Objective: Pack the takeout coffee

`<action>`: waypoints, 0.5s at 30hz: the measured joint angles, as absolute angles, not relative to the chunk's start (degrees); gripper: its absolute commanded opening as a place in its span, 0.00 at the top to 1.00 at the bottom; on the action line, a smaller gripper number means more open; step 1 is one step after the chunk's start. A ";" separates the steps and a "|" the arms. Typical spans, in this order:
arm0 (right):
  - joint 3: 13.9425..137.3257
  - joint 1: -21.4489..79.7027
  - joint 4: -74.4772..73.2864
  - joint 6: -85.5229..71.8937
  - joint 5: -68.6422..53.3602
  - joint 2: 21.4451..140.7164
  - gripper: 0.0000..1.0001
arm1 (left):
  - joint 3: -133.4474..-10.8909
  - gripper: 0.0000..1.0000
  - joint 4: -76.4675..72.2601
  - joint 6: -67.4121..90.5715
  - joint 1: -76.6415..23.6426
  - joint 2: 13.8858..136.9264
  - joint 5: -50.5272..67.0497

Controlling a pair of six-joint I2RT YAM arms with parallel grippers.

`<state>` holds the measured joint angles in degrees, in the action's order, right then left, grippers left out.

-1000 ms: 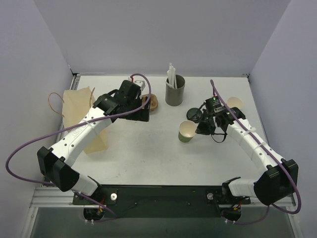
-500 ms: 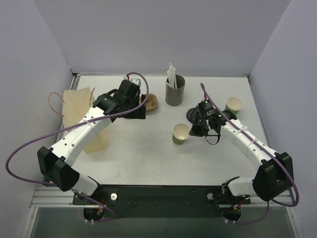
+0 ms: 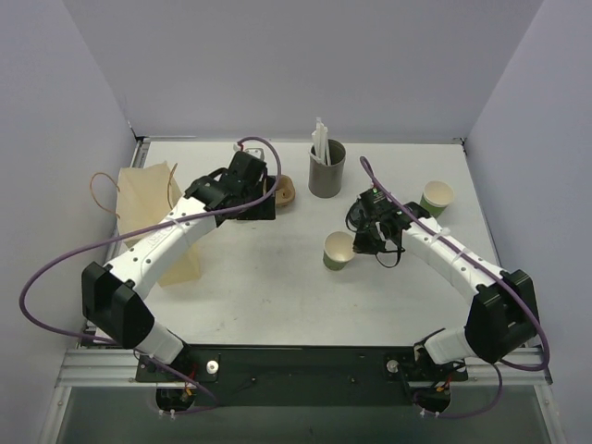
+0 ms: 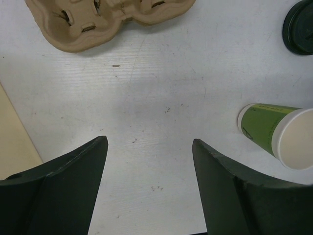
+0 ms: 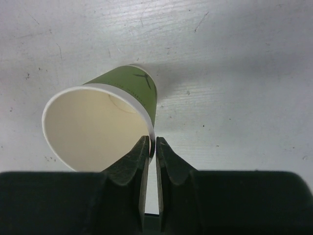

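A green paper cup (image 3: 339, 250) with a pale rim and no lid is near the table's middle. My right gripper (image 3: 363, 237) is shut on its rim, one finger inside and one outside, as the right wrist view shows (image 5: 152, 144) with the cup (image 5: 98, 129) open towards the camera. The black lid (image 4: 299, 33) lies on the table beyond the cup (image 4: 266, 134) in the left wrist view. My left gripper (image 3: 259, 211) is open and empty over bare table (image 4: 149, 142), close to the brown cup carrier (image 3: 285, 192).
A second green cup (image 3: 437, 197) stands at the right. A grey cup with white straws (image 3: 326, 168) stands at the back middle. A tan paper bag (image 3: 153, 217) lies at the left edge. The carrier (image 4: 107, 19) shows ahead of the left fingers.
My right gripper has carried the green cup a little to the left, uncovering the second cup at the right. The left arm has shifted only slightly near the carrier.
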<state>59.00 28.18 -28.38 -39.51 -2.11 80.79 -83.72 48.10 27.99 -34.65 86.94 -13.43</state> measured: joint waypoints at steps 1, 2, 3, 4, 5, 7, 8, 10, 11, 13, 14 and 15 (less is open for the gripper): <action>59.35 28.18 -28.73 -39.03 -1.87 80.93 0.84 | -83.72 0.20 47.51 28.16 -34.59 87.55 -13.50; 59.72 28.16 -29.06 -38.52 -1.89 81.17 0.82 | -83.72 0.20 46.81 28.32 -34.52 88.47 -13.54; 60.12 28.16 -29.43 -38.04 -1.93 81.45 0.79 | -83.72 0.20 46.35 28.38 -34.46 89.17 -13.63; 60.42 28.16 -29.69 -37.58 -1.96 81.80 0.73 | -83.83 0.20 45.89 28.40 -34.39 90.41 -13.78; 60.66 28.16 -29.98 -37.26 -1.98 82.04 0.69 | -84.14 0.20 45.89 28.42 -34.35 91.48 -13.96; 60.97 28.16 -30.52 -36.58 -2.09 82.30 0.65 | -85.76 0.20 46.09 28.47 -34.28 94.70 -14.39; 61.21 28.16 -30.87 -36.16 -2.24 82.35 0.64 | -86.94 0.20 46.11 28.45 -34.28 96.40 -14.50; 62.06 28.10 -31.62 -35.70 -2.35 82.35 0.61 | -88.90 0.20 45.95 28.47 -34.28 99.09 -14.59; 62.67 28.05 -32.01 -35.66 -2.37 82.35 0.60 | -89.54 0.20 45.98 28.45 -34.28 99.94 -14.66; 64.05 27.55 -32.49 -35.48 -2.57 82.32 0.59 | -90.70 0.20 46.15 28.45 -34.24 100.90 -14.83; 64.71 27.24 -32.62 -35.48 -2.81 82.30 0.58 | -91.39 0.20 46.30 28.42 -34.17 101.19 -14.90; 65.34 26.68 -32.82 -35.46 -2.98 82.28 0.57 | -92.07 0.20 46.30 28.36 -34.06 101.36 -14.96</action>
<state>65.34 26.68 -32.82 -35.46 -2.98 82.28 -92.07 46.30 28.36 -34.06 101.36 -14.96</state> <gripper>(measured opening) 0.405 0.802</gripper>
